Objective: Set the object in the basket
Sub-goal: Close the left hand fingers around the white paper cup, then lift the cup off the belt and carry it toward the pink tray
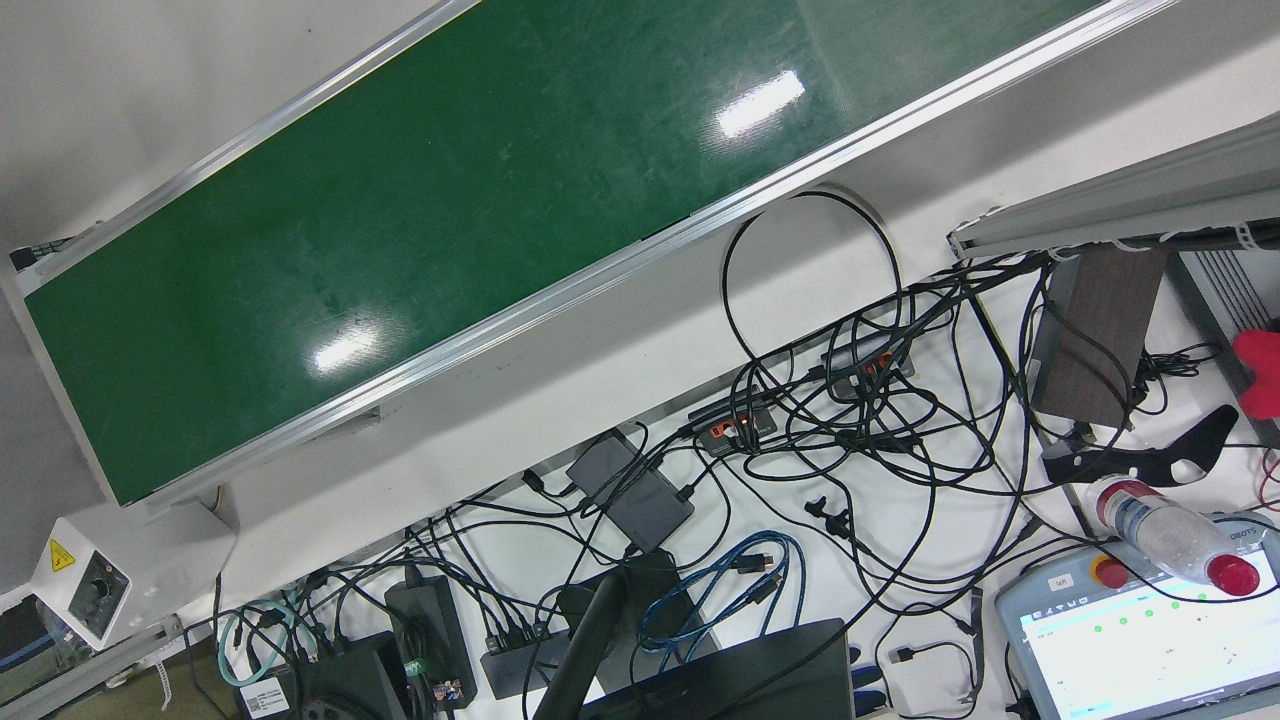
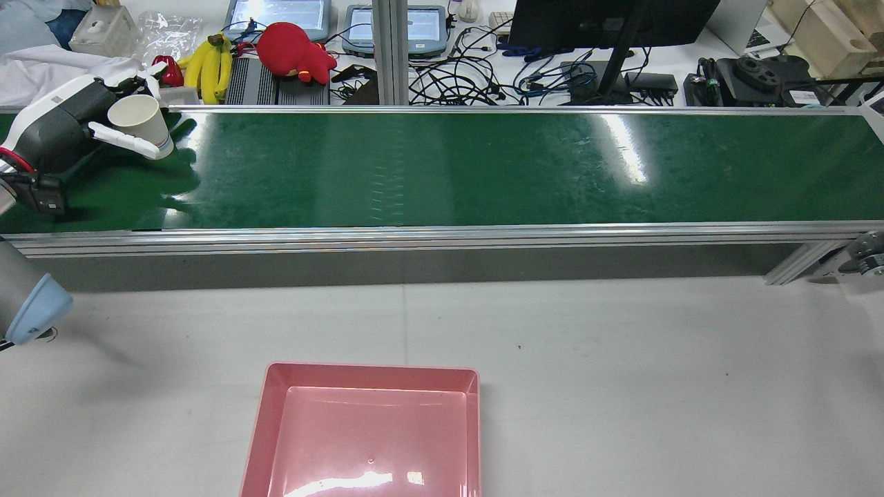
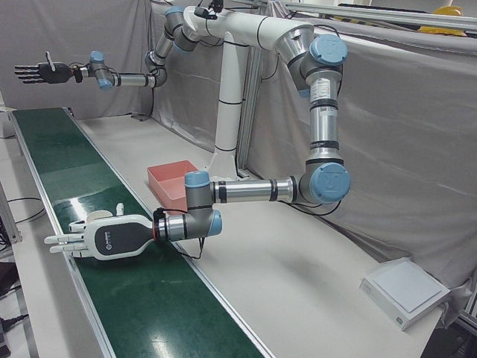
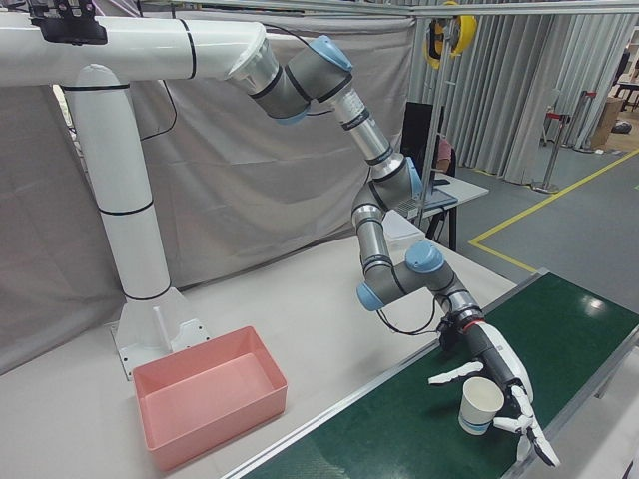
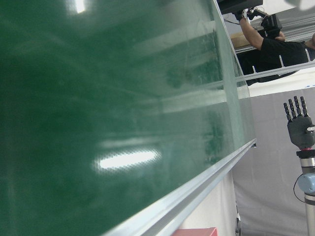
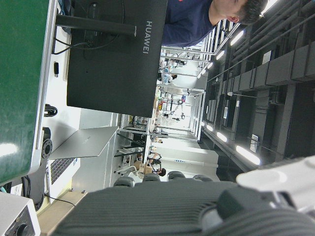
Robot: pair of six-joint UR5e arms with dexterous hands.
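Long green conveyor belt point(image 2: 442, 169), aluminium-railed, spanning the rear view from edge to edge. In front of it, pale grey worktop point(image 2: 621, 359), bare but for one container. Pink basket point(image 2: 373, 369), rectangular and shallow, sitting on that worktop at the near edge, a little left of centre in the rear view, nothing inside, well apart from the belt.

Left hand point(image 2: 90, 128), white-shelled, reaching out over the far left end of the belt, fingers curled around a cup, thumb on one side and the other fingers on the opposite side. Right hand point(image 3: 37, 72), dark, raised high above the other end of the belt, fingers spread and holding nothing.

Behind the belt's far rail, near the left hand, a red plush toy point(image 2: 293, 52) and a bunch of bananas point(image 2: 207, 65).

White paper cup point(image 2: 143, 123), mouth up and slightly tilted, clasped inside the left hand over the belt, far from the basket. Contact between cup base and belt not discernible.
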